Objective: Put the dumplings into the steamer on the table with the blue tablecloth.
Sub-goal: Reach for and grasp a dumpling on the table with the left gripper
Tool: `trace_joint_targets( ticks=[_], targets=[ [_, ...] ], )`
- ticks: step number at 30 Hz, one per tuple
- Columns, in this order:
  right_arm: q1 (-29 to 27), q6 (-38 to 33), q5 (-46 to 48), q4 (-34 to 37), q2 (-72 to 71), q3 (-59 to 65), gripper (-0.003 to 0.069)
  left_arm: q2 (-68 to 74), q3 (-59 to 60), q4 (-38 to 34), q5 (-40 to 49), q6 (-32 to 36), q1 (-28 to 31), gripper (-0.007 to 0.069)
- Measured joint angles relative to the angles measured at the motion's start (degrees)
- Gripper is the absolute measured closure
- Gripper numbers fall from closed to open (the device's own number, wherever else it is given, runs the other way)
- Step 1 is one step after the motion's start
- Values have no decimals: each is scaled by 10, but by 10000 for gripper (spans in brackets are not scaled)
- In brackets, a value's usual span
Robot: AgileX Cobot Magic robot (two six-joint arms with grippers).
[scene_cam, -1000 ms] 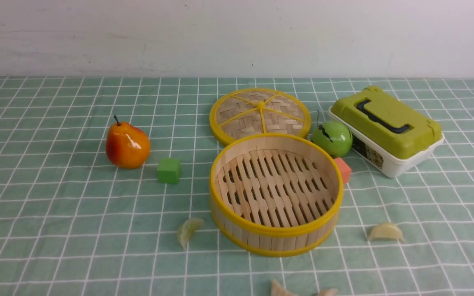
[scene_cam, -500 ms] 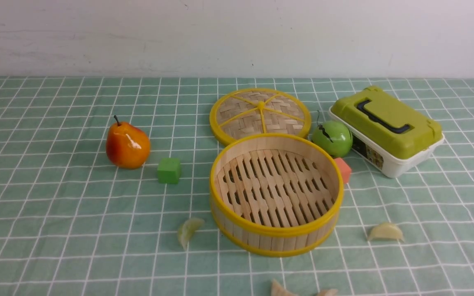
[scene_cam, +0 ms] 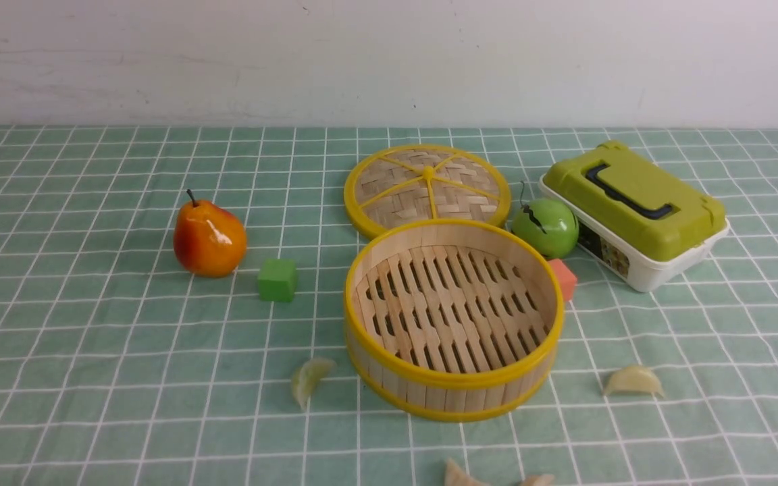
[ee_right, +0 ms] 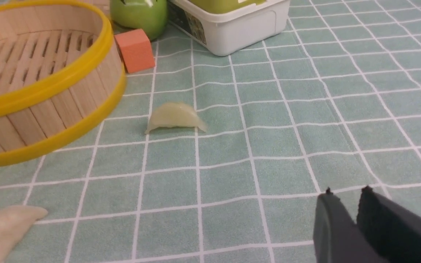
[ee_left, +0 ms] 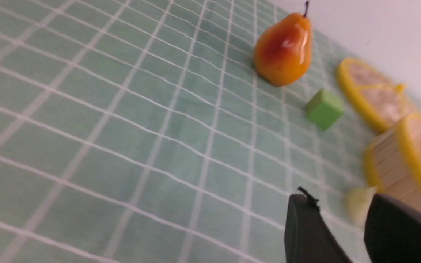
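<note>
While the left jaws stand well apart and the right jaws only slightly parted, both holding nothing above the tabletop [scene_cam: 92,351], two dumplings [scene_cam: 458,475] lie at the front view's near edge. Farther on, one dumpling [scene_cam: 309,379] lies just left of the steamer [scene_cam: 453,379] and another dumpling [scene_cam: 633,380] to its right, all outside it.

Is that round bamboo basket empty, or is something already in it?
Empty. The steamer shows only its bare slatted floor; the left dumpling and right dumpling lie outside on the cloth.
</note>
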Motion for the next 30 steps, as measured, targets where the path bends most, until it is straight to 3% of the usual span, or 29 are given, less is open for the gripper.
trace_joint_targets(
  ticks=[3,5,6,7,12,15,17,20,21,22,24,28,30],
  targets=[
    [0,9,0,61,0,1,545,0,0,-121,-9,-83,0,387],
    [0,68,6,185,0,2,542,0,0,-260,-15,-180,0,387],
    [0,68,7,197,0,2,542,0,0,-269,-15,-185,0,387],
    [0,116,9,298,0,5,541,0,0,-336,-15,-216,0,387],
    [0,159,2,445,0,7,533,0,0,-389,-27,-237,0,387],
    [0,147,-9,451,0,7,531,0,0,-394,-21,-219,0,387],
    [0,126,-12,451,0,7,529,0,-4,-394,-10,-174,0,387],
    [0,59,-14,453,0,7,526,0,-56,-394,-2,-9,0,387],
    [0,59,-14,453,0,7,526,0,-56,-394,-2,-9,0,387],
    [0,22,-14,456,0,4,526,0,-85,-394,-2,72,0,387],
    [0,-18,-16,460,0,-11,531,14,-125,-394,0,154,0,400],
    [0,-80,-22,456,17,-53,579,90,-189,-384,33,232,0,480],
    [0,-130,-18,437,72,-105,653,191,-256,-339,108,279,0,587]
  ],
)
